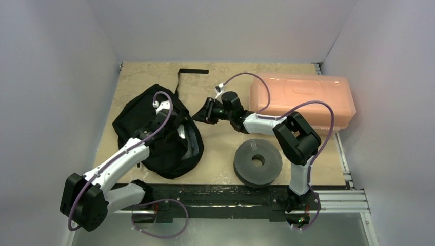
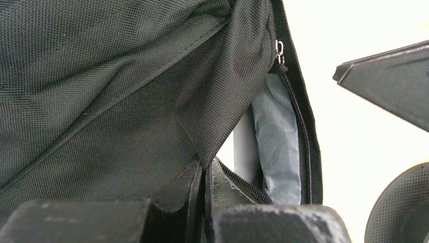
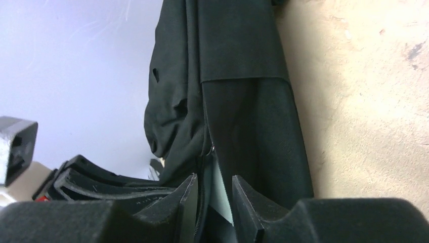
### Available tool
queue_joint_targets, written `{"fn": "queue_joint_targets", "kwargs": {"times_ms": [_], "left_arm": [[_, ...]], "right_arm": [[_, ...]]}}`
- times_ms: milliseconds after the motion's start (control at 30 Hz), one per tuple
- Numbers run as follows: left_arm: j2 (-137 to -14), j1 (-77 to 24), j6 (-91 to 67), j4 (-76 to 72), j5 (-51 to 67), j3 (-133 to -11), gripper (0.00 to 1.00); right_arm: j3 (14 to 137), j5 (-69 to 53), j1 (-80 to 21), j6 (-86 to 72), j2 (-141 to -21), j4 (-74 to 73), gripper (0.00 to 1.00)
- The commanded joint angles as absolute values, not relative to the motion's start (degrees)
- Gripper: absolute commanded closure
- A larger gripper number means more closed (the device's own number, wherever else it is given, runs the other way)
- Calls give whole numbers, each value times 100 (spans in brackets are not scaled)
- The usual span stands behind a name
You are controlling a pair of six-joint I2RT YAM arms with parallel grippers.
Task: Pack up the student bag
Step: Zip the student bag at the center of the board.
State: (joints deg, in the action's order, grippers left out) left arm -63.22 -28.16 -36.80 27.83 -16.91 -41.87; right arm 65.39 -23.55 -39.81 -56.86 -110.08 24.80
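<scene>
Student bag (image 1: 131,115) lay slumped on the left half of the surface (image 1: 225,148), zip (image 2: 298,116) partly undone, pale lining (image 2: 275,142) showing in the gap. My left jaws were pinched fully shut on the black fabric flap right at the zip edge. My right jaws stood part open, just short of the bag's opposite rim, nothing between the fingers yet. Step in hand, my read: spreading the mouth of the bag open, nothing packed yet. Orange box (image 1: 302,100) sat at the far right and the grey spool (image 1: 257,161) near the right arm's base, both outside the bag. Next probably needs the right jaws to close on that rim, then both sides pulled apart so the opening is wide enough to load.
</scene>
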Motion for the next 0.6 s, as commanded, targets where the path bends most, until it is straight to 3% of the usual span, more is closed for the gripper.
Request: {"fn": "queue_joint_targets", "kwargs": {"times_ms": [0,67,167,200,333,400,567], "left_arm": [[-6262,-2729,-3374,2535,-1620,-4230,100],[-6177,-2733,-3259,2713,-1400,-4382,100],[-5991,-2729,-3124,2909,-1297,-4565,100],[-5938,-2721,-3076,2949,-1278,-4615,100],[-5904,-2716,-3026,3013,-1234,-4753,100],[-5994,-2716,-3053,2978,-1129,-4785,100],[-6199,-2716,-3136,2846,-897,-4755,100]], "right_arm": [[6334,-1965,-4259,-5004,-10500,2646,61],[6337,-1544,-4436,-4321,-10209,2201,53],[6413,-1313,-4712,-3696,-10069,1814,53],[6401,-1354,-4765,-3690,-10098,1831,55],[6403,-1467,-4885,-4026,-10443,2283,82],[6566,-1189,-4949,-4038,-10661,2206,89],[6629,-313,-4966,-4109,-10969,2399,85]]}}
